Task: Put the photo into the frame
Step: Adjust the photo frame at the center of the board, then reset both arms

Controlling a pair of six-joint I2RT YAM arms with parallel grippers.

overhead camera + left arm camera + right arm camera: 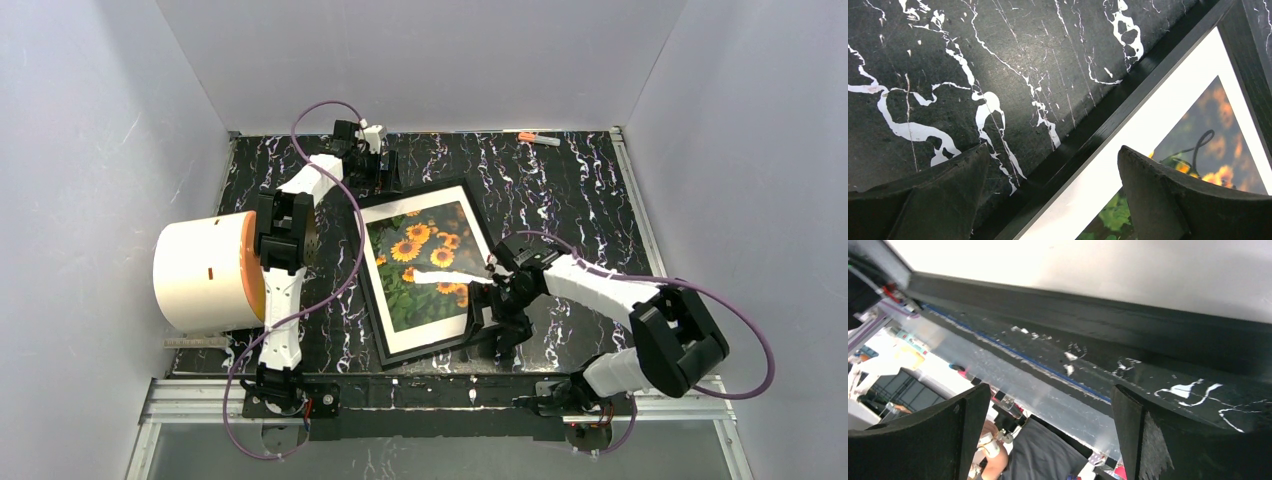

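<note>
Looking down from the top camera, I count one frame [371, 290] lying flat and skewed on the marbled table [580, 190]. One photo [420, 265] sits inside it, sunflowers facing up. A pale streak crosses the print from the right gripper [497, 325] side; I cannot tell whether it is glare on the pane or a separate thing. That gripper covers the frame's near right corner, so the corner itself is hidden from me.

The left gripper [384, 172] sits at the frame's far left corner. On its wrist camera the jaws stand wide apart with nothing clamped. One finger [938, 200] is over bare table [973, 60], the other finger [1188, 200] is over the photo [1198, 130], and the frame's black bar [1108, 122] runs slantwise between them. Only the far right corner of the frame shows; the rest is cut off.

On the right wrist camera the two fingers [923, 435] are also spread, with nothing held. Beyond them is a strip of table [1198, 390], then a dark band and a blown-out white area I cannot identify.

I also count one large white cylinder [205, 272] beside the left arm that blocks the table under it, one marker [540, 138] at the far edge, and one ruler [195, 342], partly hidden.
</note>
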